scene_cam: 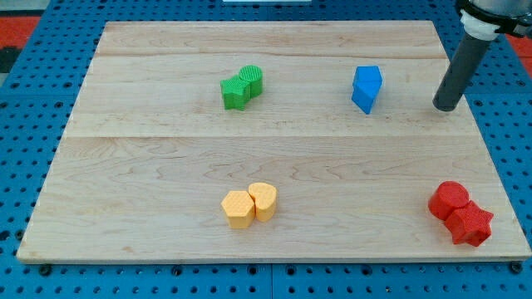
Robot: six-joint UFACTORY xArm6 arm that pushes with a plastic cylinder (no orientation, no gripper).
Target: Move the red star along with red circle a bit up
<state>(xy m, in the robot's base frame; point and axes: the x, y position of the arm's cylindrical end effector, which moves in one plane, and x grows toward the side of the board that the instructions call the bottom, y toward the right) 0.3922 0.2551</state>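
My tip [445, 107], no pincer visible, rests on the pale wooden board [166, 166] over a blue pegged base [25, 124].

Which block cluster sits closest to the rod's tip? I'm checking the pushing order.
The blue block pair, just to the view's left of my tip; the red star and red circle lie far below.
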